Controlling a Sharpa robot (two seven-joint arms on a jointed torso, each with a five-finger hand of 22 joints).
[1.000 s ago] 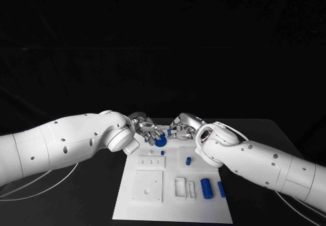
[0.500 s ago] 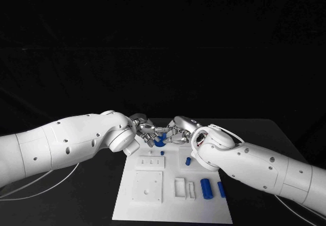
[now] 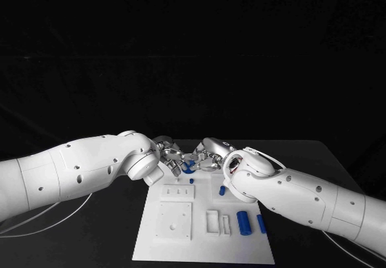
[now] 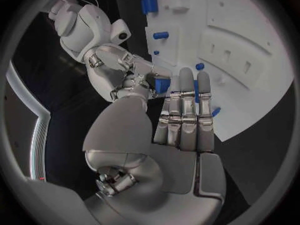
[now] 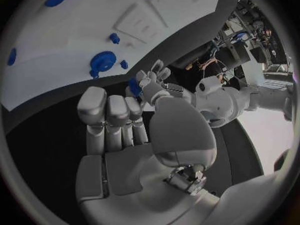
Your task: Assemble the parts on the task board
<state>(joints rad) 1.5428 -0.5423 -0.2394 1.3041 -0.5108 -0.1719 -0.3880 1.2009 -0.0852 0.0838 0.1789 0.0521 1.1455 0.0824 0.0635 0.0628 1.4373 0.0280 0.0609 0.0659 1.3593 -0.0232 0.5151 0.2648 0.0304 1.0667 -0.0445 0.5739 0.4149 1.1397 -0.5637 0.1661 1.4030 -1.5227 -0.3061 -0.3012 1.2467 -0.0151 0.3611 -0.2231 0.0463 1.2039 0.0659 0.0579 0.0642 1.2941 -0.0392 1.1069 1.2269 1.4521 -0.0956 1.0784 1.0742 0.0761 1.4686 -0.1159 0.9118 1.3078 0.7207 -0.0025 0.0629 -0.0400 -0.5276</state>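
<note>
Both hands meet at the far end of the task board (image 3: 205,245), over a blue gear (image 5: 102,61) lying on the white plate. The left hand (image 3: 170,153) and right hand (image 3: 211,156) crowd together there, probably because a small blue part (image 4: 161,85) between their fingertips needs two-sided steadying or a handover before seating. In the left wrist view the right hand's fingertips pinch that part, while the left hand's own fingers (image 4: 187,110) lie straight and together just beside it; whether they actually hold anything I cannot tell (the contact spot is hidden behind them). The remaining pieces wait nearer the robot: a thick blue cylinder (image 3: 244,223) and a slimmer blue pin (image 3: 262,224) lie side by side, well apart from the hands. The black counter (image 3: 313,162) carries the board.
</note>
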